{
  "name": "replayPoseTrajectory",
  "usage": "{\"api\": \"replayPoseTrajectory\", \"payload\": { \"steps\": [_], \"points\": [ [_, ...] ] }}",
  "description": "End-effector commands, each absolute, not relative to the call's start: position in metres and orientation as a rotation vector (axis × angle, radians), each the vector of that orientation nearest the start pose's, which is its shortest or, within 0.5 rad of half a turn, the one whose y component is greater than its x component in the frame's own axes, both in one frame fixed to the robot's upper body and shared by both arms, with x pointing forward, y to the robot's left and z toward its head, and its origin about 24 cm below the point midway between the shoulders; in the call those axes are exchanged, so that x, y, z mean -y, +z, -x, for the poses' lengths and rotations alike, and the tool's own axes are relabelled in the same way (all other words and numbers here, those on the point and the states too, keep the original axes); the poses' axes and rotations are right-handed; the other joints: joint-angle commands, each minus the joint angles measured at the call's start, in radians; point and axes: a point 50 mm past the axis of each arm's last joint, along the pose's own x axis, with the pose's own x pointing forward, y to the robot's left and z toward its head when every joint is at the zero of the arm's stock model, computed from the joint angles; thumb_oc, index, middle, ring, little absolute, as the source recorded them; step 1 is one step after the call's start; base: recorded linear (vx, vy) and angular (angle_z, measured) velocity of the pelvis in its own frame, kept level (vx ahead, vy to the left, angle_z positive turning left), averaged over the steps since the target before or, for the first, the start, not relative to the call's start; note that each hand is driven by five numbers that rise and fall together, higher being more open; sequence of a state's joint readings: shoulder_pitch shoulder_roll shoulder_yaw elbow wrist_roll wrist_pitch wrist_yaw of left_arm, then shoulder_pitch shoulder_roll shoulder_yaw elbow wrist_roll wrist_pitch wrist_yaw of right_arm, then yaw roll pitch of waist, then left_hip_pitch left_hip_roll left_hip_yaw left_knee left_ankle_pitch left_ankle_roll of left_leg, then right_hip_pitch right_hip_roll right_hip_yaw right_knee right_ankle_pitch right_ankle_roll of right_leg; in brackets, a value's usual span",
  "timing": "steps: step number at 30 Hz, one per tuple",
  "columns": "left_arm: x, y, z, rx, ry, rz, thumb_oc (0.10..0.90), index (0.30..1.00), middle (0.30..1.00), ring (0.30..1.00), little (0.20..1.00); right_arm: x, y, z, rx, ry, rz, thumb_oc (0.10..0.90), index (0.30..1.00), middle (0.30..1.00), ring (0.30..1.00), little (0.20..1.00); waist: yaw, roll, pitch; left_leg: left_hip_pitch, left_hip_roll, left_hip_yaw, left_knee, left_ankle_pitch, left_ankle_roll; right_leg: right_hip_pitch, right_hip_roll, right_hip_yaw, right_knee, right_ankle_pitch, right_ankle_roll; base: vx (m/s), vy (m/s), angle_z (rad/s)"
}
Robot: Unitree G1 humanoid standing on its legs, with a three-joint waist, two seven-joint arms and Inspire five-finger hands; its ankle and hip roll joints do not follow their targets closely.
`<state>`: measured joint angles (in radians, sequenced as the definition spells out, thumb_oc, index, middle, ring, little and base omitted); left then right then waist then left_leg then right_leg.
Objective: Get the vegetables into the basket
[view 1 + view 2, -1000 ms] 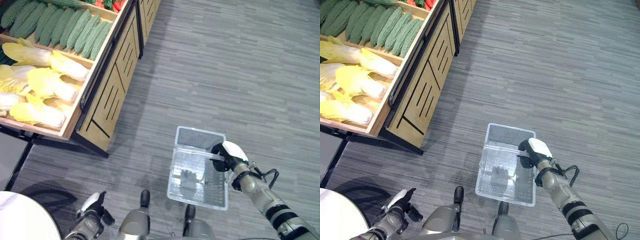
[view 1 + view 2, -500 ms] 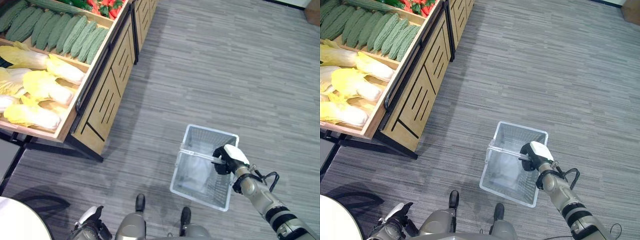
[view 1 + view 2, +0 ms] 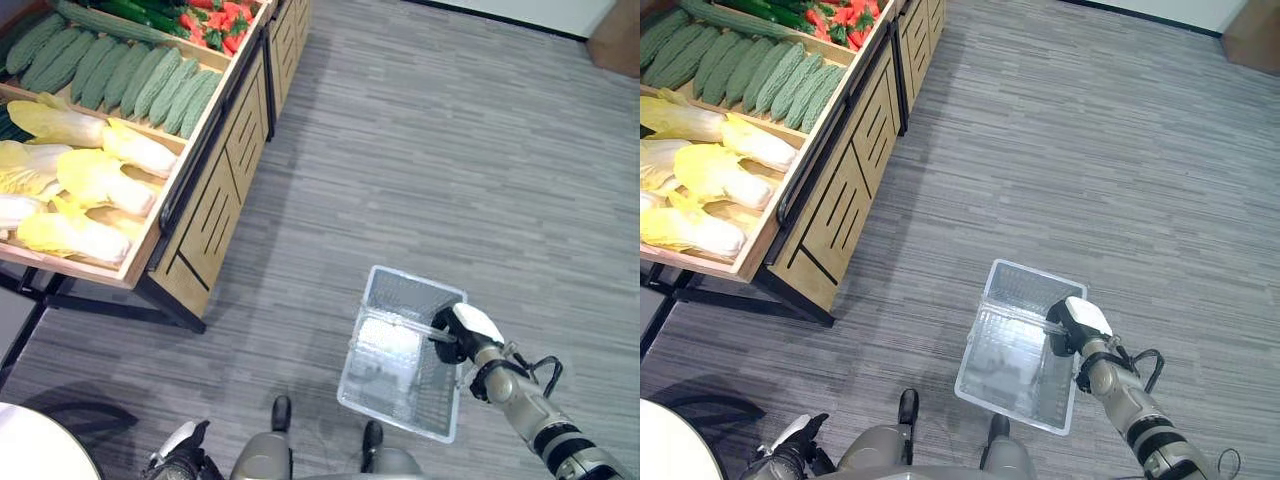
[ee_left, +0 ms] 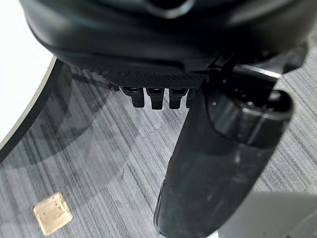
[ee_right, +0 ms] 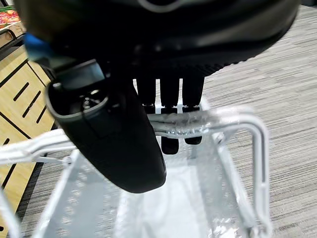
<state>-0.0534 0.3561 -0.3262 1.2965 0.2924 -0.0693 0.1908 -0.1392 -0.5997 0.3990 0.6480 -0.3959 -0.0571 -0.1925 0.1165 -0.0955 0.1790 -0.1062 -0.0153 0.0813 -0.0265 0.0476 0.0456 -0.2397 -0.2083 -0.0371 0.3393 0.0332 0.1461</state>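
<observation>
Vegetables lie at my far left in a wooden stand: pale yellow cabbages in the near bin, green bitter gourds in the next, red peppers at the back. My left hand hangs low beside a white round table, fingers spread, holding nothing. To the right, over grey carpet, my right hand is clamped on the handle of the clear basket, well apart from the stand.

One basket, one wooden produce stand.
</observation>
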Motion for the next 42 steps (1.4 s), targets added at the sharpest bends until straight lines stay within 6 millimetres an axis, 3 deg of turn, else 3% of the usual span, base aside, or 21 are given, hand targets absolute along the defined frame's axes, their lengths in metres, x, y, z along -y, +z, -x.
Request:
{"api": "replayPoseTrajectory", "payload": {
  "steps": [1,3,7,9,12,14,19,22,25,26,29,32,33,36,42],
  "points": [
    [-0.287,-0.14,-0.108,-1.125,-0.016,-0.873,0.9,1.0,1.0,1.0,1.0,0.262,0.03,-0.286,-0.085,0.012,1.15,0.4,0.3,0.3,0.3,0.3,-0.003,0.035,0.048,0.025,-0.006,-0.109,0.076,-0.07,-0.006,0.017,0.003,-0.012,-0.063,0.17,0.038,0.21,-0.065,0.01],
    [-0.289,-0.139,-0.111,-1.125,-0.015,-0.881,0.9,1.0,1.0,1.0,1.0,0.261,0.033,-0.289,-0.066,0.004,1.142,0.4,0.3,0.3,0.3,0.3,-0.024,0.035,0.064,0.064,0.001,-0.131,0.082,-0.097,-0.024,-0.016,-0.011,-0.012,-0.184,0.164,0.046,0.25,-0.146,0.0],
    [-0.288,-0.139,-0.109,-1.133,-0.01,-0.877,0.9,1.0,1.0,1.0,1.0,0.259,0.034,-0.289,-0.056,0.01,1.145,0.4,0.3,0.3,0.3,0.3,-0.044,0.033,0.072,0.103,0.017,-0.157,0.093,-0.128,-0.044,-0.036,-0.016,0.003,-0.265,0.182,0.059,0.22,-0.164,0.27],
    [-0.287,-0.141,-0.106,-1.143,-0.005,-0.859,0.9,1.0,1.0,1.0,1.0,0.26,0.031,-0.285,-0.068,0.024,1.152,0.4,0.3,0.3,0.3,0.3,-0.05,0.032,0.064,0.128,0.025,-0.179,0.094,-0.142,-0.057,-0.038,-0.008,0.004,-0.256,0.188,0.063,0.25,-0.209,0.39],
    [-0.286,-0.143,-0.102,-1.154,-0.011,-0.857,0.9,1.0,1.0,1.0,1.0,0.263,0.025,-0.279,-0.097,0.032,1.148,0.4,0.3,0.3,0.3,0.3,-0.044,0.03,0.045,0.14,0.038,-0.194,0.095,-0.152,-0.069,-0.009,0.006,-0.011,-0.261,0.142,0.048,0.18,-0.196,0.54],
    [-0.28,-0.147,-0.093,-1.175,-0.02,-0.84,0.9,1.0,1.0,1.0,1.0,0.27,0.025,-0.273,-0.11,0.027,1.149,0.4,0.3,0.3,0.3,0.3,-0.041,0.043,0.012,0.169,0.09,-0.229,0.066,-0.117,-0.095,0.016,0.055,-0.061,-0.231,0.095,0.021,0.28,-0.36,0.33],
    [-0.278,-0.147,-0.092,-1.168,-0.016,-0.836,0.9,1.0,1.0,1.0,1.0,0.282,0.032,-0.269,-0.103,-0.014,1.164,0.4,0.3,0.3,0.3,0.3,-0.05,0.062,0.001,0.171,0.137,-0.256,0.078,-0.082,-0.121,0.013,0.088,-0.088,-0.182,0.036,-0.005,0.15,-0.238,0.14],
    [-0.275,-0.148,-0.094,-1.162,-0.023,-0.837,0.9,1.0,1.0,1.0,1.0,0.286,0.038,-0.269,-0.087,-0.022,1.18,0.4,0.3,0.3,0.3,0.3,-0.048,0.063,0.004,0.145,0.142,-0.257,0.12,-0.055,-0.132,0.035,0.098,-0.106,-0.194,0.026,-0.019,0.1,-0.228,0.12],
    [-0.272,-0.149,-0.096,-1.156,-0.038,-0.84,0.9,1.0,1.0,1.0,1.0,0.29,0.044,-0.269,-0.071,-0.025,1.2,0.4,0.3,0.3,0.3,0.3,-0.052,0.067,0.01,0.108,0.145,-0.227,0.192,-0.016,-0.149,0.063,0.099,-0.126,-0.206,0.008,-0.038,0.05,-0.122,0.29],
    [-0.268,-0.148,-0.102,-1.136,-0.05,-0.846,0.9,1.0,1.0,1.0,1.0,0.29,0.048,-0.27,-0.059,-0.026,1.213,0.4,0.3,0.3,0.3,0.3,-0.05,0.065,0.023,0.065,0.151,-0.186,0.194,0.015,-0.152,0.089,0.093,-0.142,-0.218,-0.003,-0.044,0.02,-0.08,0.22],
    [-0.266,-0.148,-0.106,-1.123,-0.058,-0.849,0.9,1.0,1.0,1.0,1.0,0.293,0.053,-0.271,-0.047,-0.037,1.221,0.4,0.3,0.3,0.3,0.3,-0.049,0.062,0.028,-0.006,0.147,-0.142,0.118,0.0,-0.143,0.115,0.072,-0.173,-0.245,-0.01,-0.034,0.06,-0.04,0.3],
    [-0.266,-0.148,-0.106,-1.123,-0.055,-0.855,0.9,1.0,1.0,1.0,1.0,0.293,0.055,-0.272,-0.04,-0.044,1.219,0.4,0.3,0.3,0.3,0.3,-0.038,0.068,0.028,-0.065,0.151,-0.12,0.063,0.038,-0.143,0.135,0.072,-0.178,-0.252,-0.023,-0.03,0.13,0.064,0.43],
    [-0.268,-0.147,-0.106,-1.126,-0.053,-0.861,0.9,1.0,1.0,1.0,1.0,0.291,0.055,-0.272,-0.031,-0.044,1.218,0.4,0.3,0.3,0.3,0.3,-0.029,0.076,0.028,-0.13,0.169,-0.074,0.009,0.111,-0.155,0.166,0.078,-0.179,-0.26,-0.037,-0.029,0.19,0.102,0.14],
    [-0.273,-0.147,-0.102,-1.142,-0.05,-0.875,0.9,1.0,1.0,1.0,1.0,0.285,0.053,-0.274,-0.022,-0.034,1.21,0.4,0.3,0.3,0.3,0.3,0.006,0.069,0.021,-0.147,0.176,-0.07,-0.02,0.142,-0.159,0.206,0.084,-0.152,-0.264,-0.054,-0.024,0.29,0.152,-0.08],
    [-0.278,-0.147,-0.093,-1.173,-0.031,-0.875,0.9,1.0,1.0,1.0,1.0,0.277,0.034,-0.266,-0.078,0.0,1.188,0.4,0.3,0.3,0.3,0.3,0.023,0.03,-0.008,-0.109,0.132,-0.033,0.011,0.098,-0.119,0.258,0.028,-0.112,-0.257,-0.046,0.016,0.22,0.211,-0.39]
  ]
}}
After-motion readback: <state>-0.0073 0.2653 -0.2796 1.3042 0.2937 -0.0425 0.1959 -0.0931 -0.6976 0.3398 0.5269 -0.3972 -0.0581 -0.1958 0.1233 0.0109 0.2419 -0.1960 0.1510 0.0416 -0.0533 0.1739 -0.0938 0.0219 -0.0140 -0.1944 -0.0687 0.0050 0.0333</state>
